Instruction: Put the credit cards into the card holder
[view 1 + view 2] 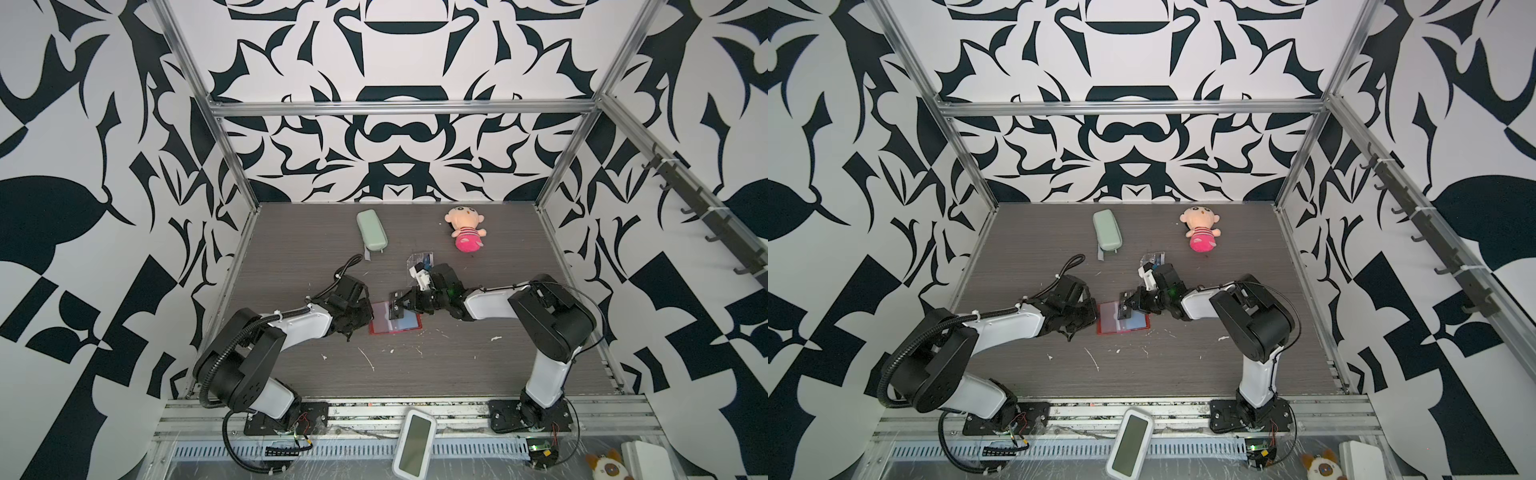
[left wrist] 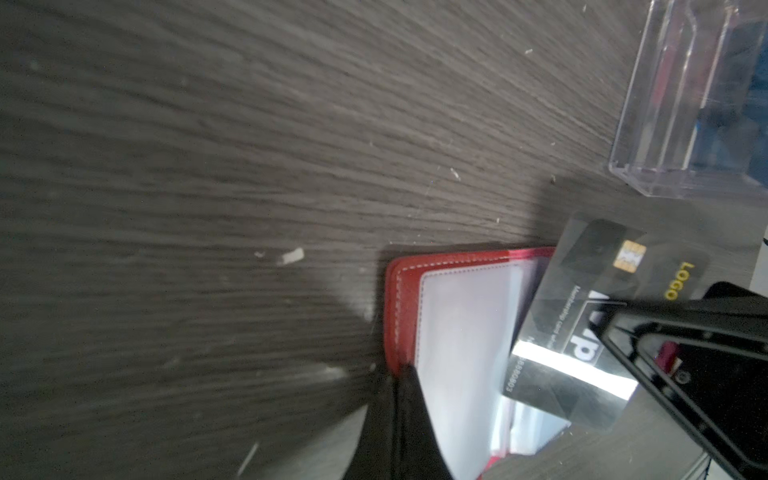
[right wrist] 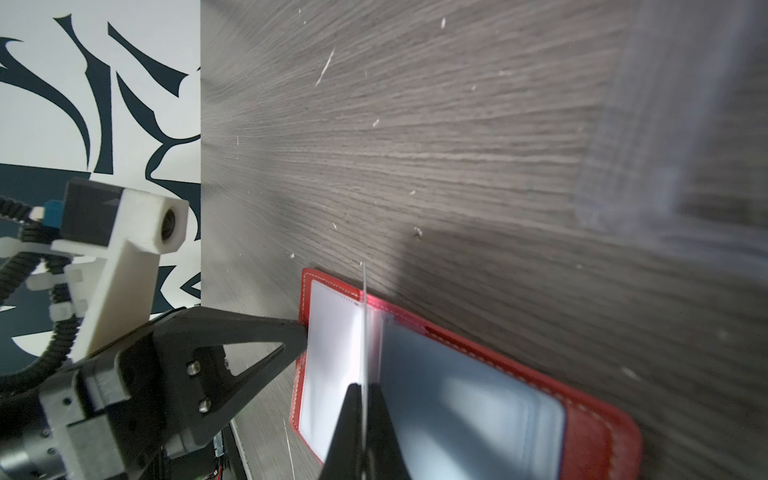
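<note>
Card holder lies open, clear sleeves up, near the middle of the bench. Right fingers pinch the black credit card and hold it on edge over the sleeves. Left fingers are pressed together at the holder's left edge; whether they grip it I cannot tell. A clear box stands just behind, toward the back edge.

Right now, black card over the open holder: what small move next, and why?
Probably ease the right pincer down to slide the black card into a clear sleeve: it hangs edge-on over the open card holder, not visibly inserted, while the left pincer touches the holder's edge.
</note>
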You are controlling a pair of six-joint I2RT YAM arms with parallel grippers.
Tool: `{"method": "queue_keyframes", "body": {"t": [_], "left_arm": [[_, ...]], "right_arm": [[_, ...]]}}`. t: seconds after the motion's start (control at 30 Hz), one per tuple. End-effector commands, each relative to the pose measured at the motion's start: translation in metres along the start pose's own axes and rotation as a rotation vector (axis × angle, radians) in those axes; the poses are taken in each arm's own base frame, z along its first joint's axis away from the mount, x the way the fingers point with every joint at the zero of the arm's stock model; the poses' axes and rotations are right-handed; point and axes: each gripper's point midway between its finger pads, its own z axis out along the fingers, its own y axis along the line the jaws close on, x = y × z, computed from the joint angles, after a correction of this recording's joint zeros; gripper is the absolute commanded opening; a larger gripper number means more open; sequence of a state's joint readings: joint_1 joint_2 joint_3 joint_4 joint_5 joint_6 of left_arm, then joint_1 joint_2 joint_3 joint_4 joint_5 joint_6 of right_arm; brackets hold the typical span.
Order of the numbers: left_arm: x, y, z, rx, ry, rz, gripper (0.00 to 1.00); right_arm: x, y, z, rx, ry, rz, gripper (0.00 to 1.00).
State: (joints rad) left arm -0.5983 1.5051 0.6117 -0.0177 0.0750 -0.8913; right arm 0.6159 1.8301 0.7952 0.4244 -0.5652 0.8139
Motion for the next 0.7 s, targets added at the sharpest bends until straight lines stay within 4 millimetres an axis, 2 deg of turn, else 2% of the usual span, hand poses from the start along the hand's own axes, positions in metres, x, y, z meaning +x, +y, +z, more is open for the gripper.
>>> {"method": "queue_keyframes", "body": {"t": [0.0, 0.67], "left_arm": [[0.023, 0.035, 0.006, -0.117, 0.066, -0.025, 0.00], [0.025, 0.036, 0.009, -0.123, 0.072, -0.020, 0.00]], "right_arm": [[0.003, 0.005, -0.001, -0.028, 0.018, -0.007, 0.00], [0.023, 0.000, 0.010, -0.018, 0.140, 0.026, 0.00]]}}
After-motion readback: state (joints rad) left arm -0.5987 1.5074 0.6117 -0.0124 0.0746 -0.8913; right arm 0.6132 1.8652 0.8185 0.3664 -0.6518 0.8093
